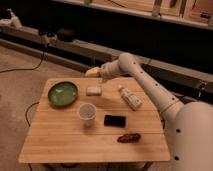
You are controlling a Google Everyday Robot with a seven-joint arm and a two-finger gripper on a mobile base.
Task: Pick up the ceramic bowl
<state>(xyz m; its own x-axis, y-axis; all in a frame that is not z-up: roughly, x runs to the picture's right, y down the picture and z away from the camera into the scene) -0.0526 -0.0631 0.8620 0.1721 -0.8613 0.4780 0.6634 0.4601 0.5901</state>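
The ceramic bowl (63, 93) is wide, shallow and green inside. It sits on the far left part of the wooden table (60, 142). My gripper (91, 72) is at the end of the white arm, above the table's far edge. It is to the right of the bowl and apart from it, above a small white sponge-like block (93, 90).
A clear cup (87, 113) stands mid-table. A black flat object (115, 120) lies to its right, a brown snack (130, 137) nearer the front right, and a white bottle (130, 97) lies at the far right. A dark rail runs behind the table.
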